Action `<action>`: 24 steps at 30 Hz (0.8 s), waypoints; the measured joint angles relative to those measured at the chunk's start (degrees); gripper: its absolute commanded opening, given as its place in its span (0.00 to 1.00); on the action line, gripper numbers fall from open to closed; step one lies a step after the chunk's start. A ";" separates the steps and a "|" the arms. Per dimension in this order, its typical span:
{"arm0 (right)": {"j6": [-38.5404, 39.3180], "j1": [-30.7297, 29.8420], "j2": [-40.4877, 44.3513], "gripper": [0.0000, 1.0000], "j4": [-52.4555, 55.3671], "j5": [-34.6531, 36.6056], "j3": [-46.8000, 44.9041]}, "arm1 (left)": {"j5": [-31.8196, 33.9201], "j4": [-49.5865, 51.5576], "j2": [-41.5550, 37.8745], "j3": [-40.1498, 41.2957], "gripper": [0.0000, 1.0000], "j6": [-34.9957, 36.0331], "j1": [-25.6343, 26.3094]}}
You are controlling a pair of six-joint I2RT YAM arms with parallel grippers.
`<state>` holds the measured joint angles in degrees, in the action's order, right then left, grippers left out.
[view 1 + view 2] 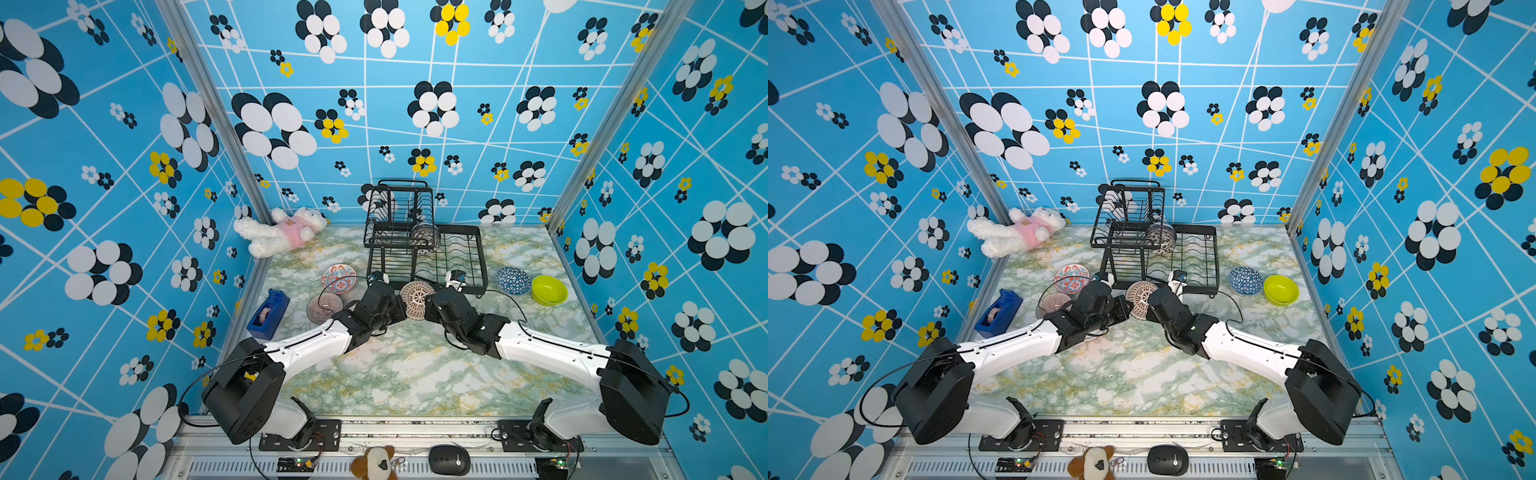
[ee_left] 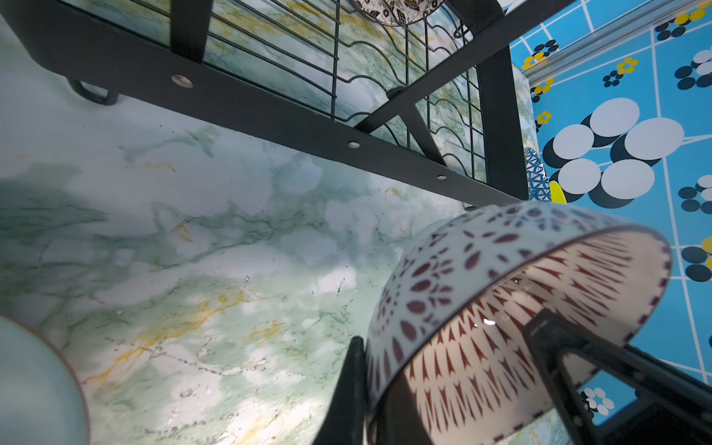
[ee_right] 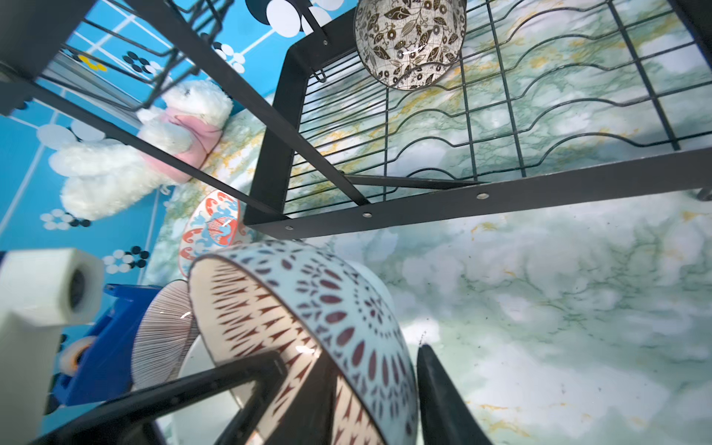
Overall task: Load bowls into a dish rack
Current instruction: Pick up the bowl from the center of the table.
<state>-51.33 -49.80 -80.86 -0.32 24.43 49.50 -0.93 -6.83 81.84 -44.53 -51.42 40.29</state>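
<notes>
At twelve o'clock on the marbled green-and-white table [image 1: 415,374], in both top views, stands the black wire dish rack [image 1: 457,227]. A leaf-patterned bowl [image 1: 424,237] sits on edge in its slotted lower tray. At six o'clock from the rack, a glossy maroon-patterned bowl [image 1: 417,300] is tipped on edge between the left gripper [image 1: 402,309] and the right gripper [image 1: 429,309], hiding their fingertips. At ten o'clock lie a floral bowl [image 1: 338,277] and a ribbed bowl [image 1: 324,307], the latter partly behind the left arm. At two o'clock a blue-and-white bowl [image 1: 513,280] sits just beside a lime green bowl [image 1: 548,289].

From the left wrist, the left gripper [image 2: 443,370] is clamped on the maroon-patterned bowl's rim, one black finger outside and one inside against the arrowhead pattern.

From the right wrist, the right gripper [image 3: 354,379] straddles the same bowl's wall. Its outer finger lies just beside the glaze, and I cannot tell whether it presses.
</notes>
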 measured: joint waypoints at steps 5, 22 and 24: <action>-6.80 2.49 5.20 0.59 -0.02 -2.73 -0.35 | 4.63 -0.98 -0.22 0.00 0.00 0.07 1.16; -37.35 6.56 12.68 0.99 -2.58 -4.81 -3.19 | 27.87 -12.46 4.33 0.24 0.00 9.27 13.29; -40.70 6.60 12.28 0.99 -3.04 -4.63 -3.52 | 29.81 -12.92 5.49 0.24 0.00 10.23 13.64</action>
<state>-92.03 -43.20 -68.58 -3.36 19.79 45.98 28.88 -19.75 87.33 -44.29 -41.19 53.93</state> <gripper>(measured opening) 0.994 0.079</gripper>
